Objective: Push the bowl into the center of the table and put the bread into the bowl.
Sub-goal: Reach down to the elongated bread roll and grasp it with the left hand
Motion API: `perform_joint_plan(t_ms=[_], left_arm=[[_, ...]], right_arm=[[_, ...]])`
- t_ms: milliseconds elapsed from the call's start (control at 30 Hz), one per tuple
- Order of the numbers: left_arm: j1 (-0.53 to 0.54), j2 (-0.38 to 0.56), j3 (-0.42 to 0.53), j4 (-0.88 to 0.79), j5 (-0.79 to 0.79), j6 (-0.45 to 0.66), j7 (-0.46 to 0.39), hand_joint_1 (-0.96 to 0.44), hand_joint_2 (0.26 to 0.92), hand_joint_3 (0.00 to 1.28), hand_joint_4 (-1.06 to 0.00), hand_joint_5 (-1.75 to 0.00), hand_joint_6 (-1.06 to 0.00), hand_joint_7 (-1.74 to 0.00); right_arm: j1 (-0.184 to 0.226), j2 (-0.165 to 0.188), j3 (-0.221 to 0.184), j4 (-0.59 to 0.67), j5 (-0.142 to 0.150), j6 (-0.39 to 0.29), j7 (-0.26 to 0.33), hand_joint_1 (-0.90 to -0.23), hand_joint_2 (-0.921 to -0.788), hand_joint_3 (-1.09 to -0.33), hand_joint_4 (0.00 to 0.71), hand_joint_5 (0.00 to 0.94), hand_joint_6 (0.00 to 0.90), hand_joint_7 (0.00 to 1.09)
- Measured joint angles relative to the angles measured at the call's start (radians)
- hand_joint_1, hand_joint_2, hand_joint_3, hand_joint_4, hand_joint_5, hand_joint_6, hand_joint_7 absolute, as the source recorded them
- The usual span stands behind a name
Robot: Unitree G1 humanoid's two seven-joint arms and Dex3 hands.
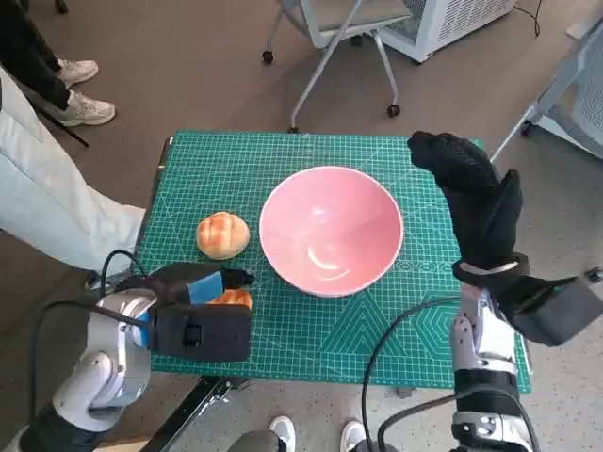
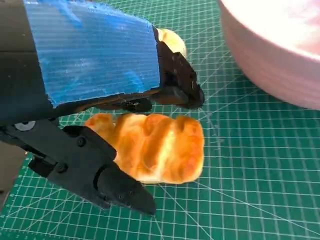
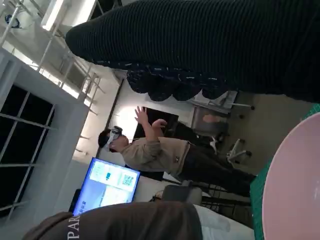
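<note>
The left hand (image 1: 193, 301) is down at the near left corner of the green cutting mat (image 1: 283, 155), fingers apart either side of the ridged bread loaf (image 2: 152, 147) but not clamped yet as far as I can tell, so if it closes off-centre the soft loaf could squash or squirt off the near edge. Just beyond it sits a round bun (image 1: 223, 234), close enough to get knocked, with a person's pale trouser leg (image 1: 52, 193) beside that side of the table. The pink bowl (image 1: 331, 229) already sits about mid-table, and the right hand (image 1: 476, 202) hangs open and empty well above the table, too high for a twitch to bump the bowl off centre.
</note>
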Motion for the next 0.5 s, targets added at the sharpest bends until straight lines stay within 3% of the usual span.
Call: perform_joint_plan(t_ms=[33,67,100,200,500], left_arm=[[0.000,-0.001,0.000,0.004,0.000,-0.003,0.005,0.04,0.737,0.01,-0.65,-0.72,-0.58,-0.57],[0.002,-0.002,0.000,0.009,-0.001,-0.010,0.012,0.17,0.792,0.01,-0.70,-0.86,-0.58,-0.71],[0.004,-0.003,0.001,0.013,-0.001,-0.016,0.020,0.21,0.812,0.02,-0.72,-0.91,-0.58,-0.76],[0.015,-0.008,0.008,0.024,-0.008,-0.046,0.051,0.07,0.870,0.02,-0.80,-1.02,-0.66,-0.94],[0.042,-0.013,0.042,0.072,-0.041,-0.148,0.148,0.01,0.889,0.01,-0.81,-1.06,-0.75,-1.01]], right_arm=[[0.000,0.000,0.000,0.000,0.000,0.000,0.000,-0.698,-0.921,-0.786,0.181,0.003,0.051,0.54],[0.000,0.000,0.000,0.000,0.000,0.000,0.000,-0.699,-0.921,-0.786,0.181,0.002,0.051,0.54],[0.000,0.000,0.000,0.000,0.000,0.000,0.000,-0.699,-0.921,-0.786,0.181,0.002,0.051,0.54],[0.000,0.000,0.000,0.000,0.000,0.000,0.000,-0.700,-0.921,-0.786,0.181,0.002,0.051,0.54],[0.000,0.000,0.000,0.000,0.000,0.001,-0.001,-0.698,-0.921,-0.786,0.181,0.002,0.051,0.54]])
